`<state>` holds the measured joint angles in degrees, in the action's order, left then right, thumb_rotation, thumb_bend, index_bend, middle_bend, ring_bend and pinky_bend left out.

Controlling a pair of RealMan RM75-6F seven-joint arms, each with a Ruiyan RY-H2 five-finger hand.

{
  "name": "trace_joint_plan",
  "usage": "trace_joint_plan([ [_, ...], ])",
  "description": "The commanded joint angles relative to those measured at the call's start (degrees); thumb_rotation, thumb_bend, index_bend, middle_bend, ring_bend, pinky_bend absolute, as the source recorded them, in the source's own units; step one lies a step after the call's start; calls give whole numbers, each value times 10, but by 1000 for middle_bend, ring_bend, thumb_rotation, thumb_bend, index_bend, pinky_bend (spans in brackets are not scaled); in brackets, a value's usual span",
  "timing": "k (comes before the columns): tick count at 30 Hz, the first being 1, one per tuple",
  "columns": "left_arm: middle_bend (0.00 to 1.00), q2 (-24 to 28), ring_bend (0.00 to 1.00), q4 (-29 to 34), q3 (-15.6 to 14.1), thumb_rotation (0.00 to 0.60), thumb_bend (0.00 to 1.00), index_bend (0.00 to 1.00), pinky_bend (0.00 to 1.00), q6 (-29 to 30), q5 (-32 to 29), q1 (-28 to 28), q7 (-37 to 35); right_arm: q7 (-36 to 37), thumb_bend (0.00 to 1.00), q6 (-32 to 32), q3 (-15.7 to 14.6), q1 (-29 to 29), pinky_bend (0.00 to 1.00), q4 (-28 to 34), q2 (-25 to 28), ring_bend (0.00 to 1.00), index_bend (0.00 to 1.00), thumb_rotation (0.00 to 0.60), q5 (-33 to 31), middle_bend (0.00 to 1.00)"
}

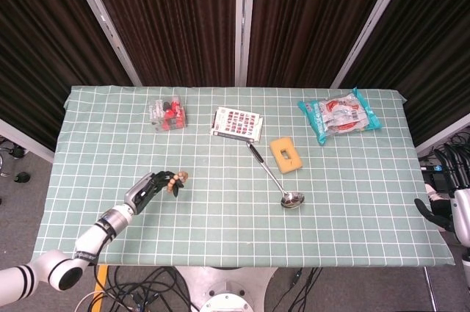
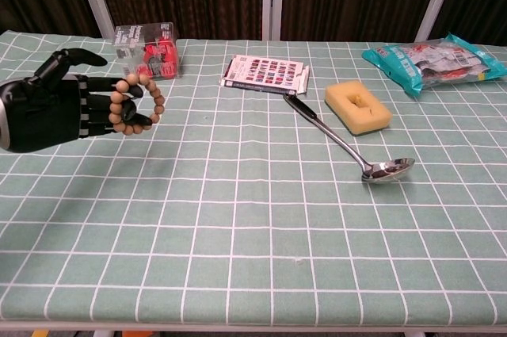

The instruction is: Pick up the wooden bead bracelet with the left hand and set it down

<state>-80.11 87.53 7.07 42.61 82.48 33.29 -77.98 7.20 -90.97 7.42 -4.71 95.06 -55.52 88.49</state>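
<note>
The wooden bead bracelet (image 2: 137, 105) hangs as a loop on the fingertips of my black left hand (image 2: 49, 109), above the tablecloth at the left. The fingers (image 2: 99, 105) reach out towards the right through the loop, and the thumb is lifted clear above them. The head view shows the same hand (image 1: 150, 187) near the table's front left, with the bracelet (image 1: 177, 180) at its tips. My right hand (image 1: 435, 215) shows only partly, off the table's right edge and low; its fingers are not clear.
A spoon (image 2: 348, 145) lies at the centre right beside a yellow sponge (image 2: 358, 106). At the back are a clear box of red items (image 2: 146, 50), a printed card (image 2: 264, 73) and a teal snack bag (image 2: 432, 61). The green checked cloth (image 2: 253, 226) covers the table.
</note>
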Motion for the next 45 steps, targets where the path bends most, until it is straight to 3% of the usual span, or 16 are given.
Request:
trace_joint_plan([
  [1,641,-2,314,0,0,335,511,498,70,-2,-8,2,7,-1,103,-1,0,0,0,0,0,0,0,600,0,0],
  [20,660,0,325,6,0,493,526,516,71,-4,-30,3,20,0,103,-2,1,0,0,1,1,0,0,600,-1,0],
  [26,639,0,325,10,0,507,592,506,71,-3,-31,3,26,2,103,-4,1,2,0,0,1,0,0,600,0,0],
  [31,620,0,324,12,0,593,702,500,71,-4,-34,3,30,4,103,-5,0,3,0,-1,1,0,0,600,0,0],
  [35,588,0,305,13,-2,594,746,468,71,-3,-28,2,31,6,103,-5,1,3,0,-2,1,0,0,600,-2,0],
  [41,461,-1,237,9,-9,600,757,302,70,8,-2,3,19,6,104,-5,1,3,0,-2,2,0,0,600,-1,0],
  [45,421,-1,220,4,-12,495,740,259,70,14,8,5,5,6,104,-5,1,3,0,-3,1,0,0,600,-2,0],
])
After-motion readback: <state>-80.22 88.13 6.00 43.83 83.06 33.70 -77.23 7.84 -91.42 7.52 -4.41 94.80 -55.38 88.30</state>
